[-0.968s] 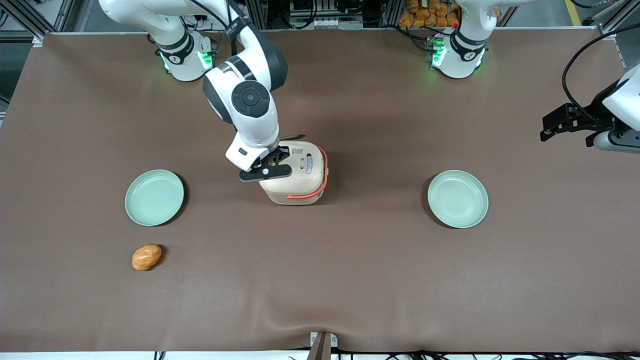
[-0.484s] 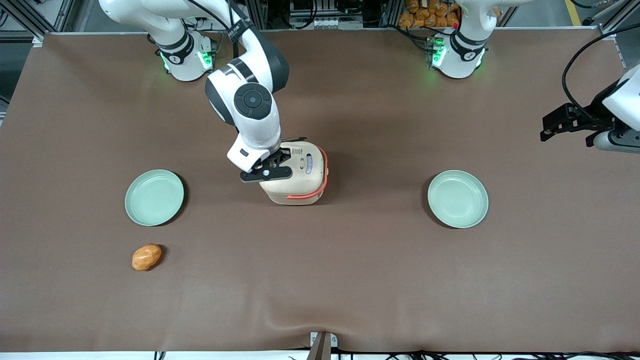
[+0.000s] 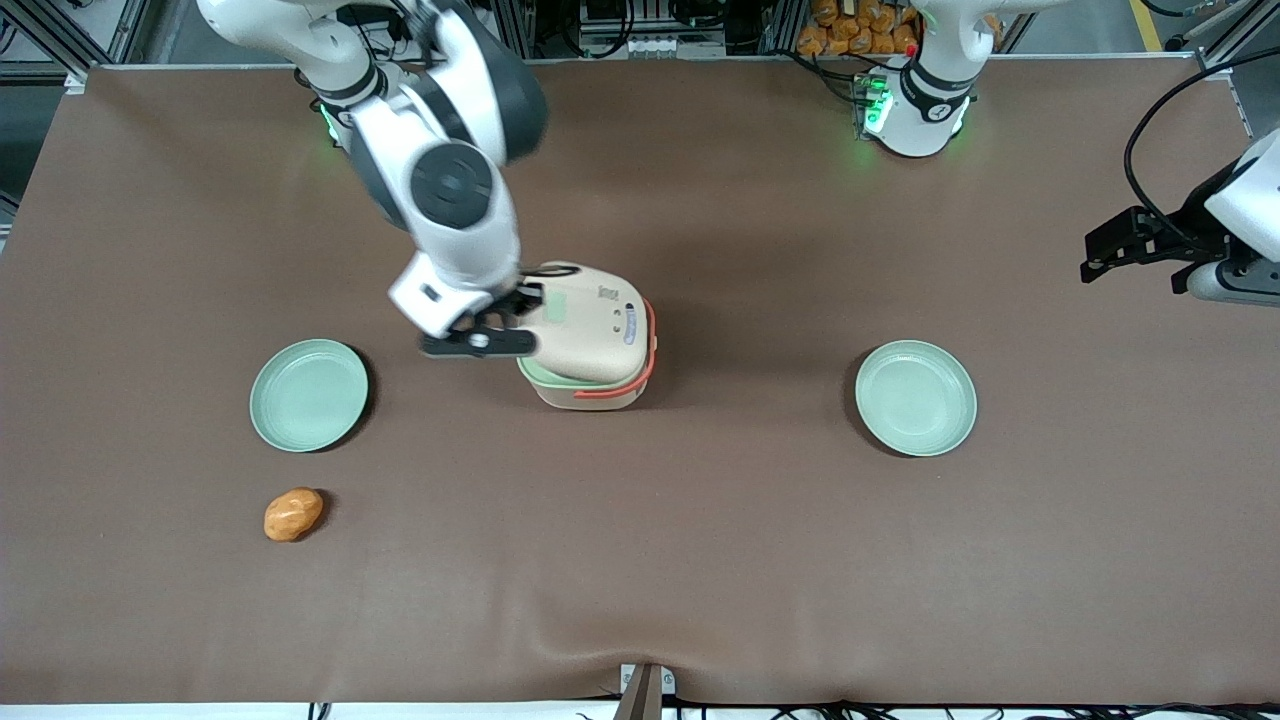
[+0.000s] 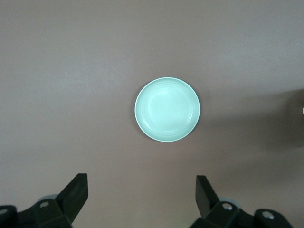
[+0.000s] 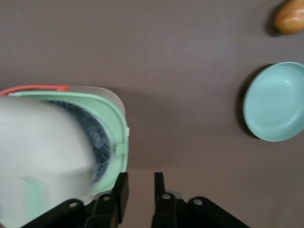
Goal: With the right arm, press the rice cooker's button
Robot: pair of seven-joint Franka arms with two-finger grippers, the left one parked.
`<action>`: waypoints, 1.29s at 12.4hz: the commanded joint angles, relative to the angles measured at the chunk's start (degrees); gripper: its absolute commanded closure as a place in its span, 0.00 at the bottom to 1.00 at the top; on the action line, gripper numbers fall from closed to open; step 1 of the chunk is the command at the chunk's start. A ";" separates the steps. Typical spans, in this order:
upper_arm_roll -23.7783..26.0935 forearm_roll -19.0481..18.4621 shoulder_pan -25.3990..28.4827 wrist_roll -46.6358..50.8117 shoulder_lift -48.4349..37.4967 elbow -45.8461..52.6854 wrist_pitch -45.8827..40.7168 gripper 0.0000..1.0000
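Gripper nearly closed, moved off rice cooker toward working arm's end; lid now sprung up.

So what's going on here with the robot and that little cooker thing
The right arm has its gripper beside the rice cooker in the middle of the table, fingers nearly closed and holding nothing. The cooker's lid is tilted up, showing the pale green rim. Two green plates and a bread roll lie untouched.
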 commanded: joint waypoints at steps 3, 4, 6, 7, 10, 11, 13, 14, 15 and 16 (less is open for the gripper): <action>0.79 5.86 -18.42 -6.05 -9.48 6.34 -10.87 0.00; 0.70 5.89 -21.43 -11.50 -10.65 6.34 -13.24 0.00; 0.62 5.89 -28.20 -20.30 -12.68 5.38 -15.01 0.00; 0.53 5.89 -31.45 -24.78 -14.51 3.37 -14.58 0.00; 0.53 5.28 -35.17 -27.20 -20.75 -5.59 -10.11 0.00; 0.53 4.49 -35.17 -27.90 -22.95 -8.92 -8.01 0.00; 0.53 4.40 -35.26 -30.45 -26.29 -14.56 -4.57 0.00; 0.53 4.40 -35.17 -30.54 -27.79 -16.50 -3.51 0.00; 0.53 4.49 -35.17 -30.54 -29.19 -18.26 -2.55 0.00; 0.61 4.49 -35.09 -30.54 -29.90 -18.80 -2.45 0.00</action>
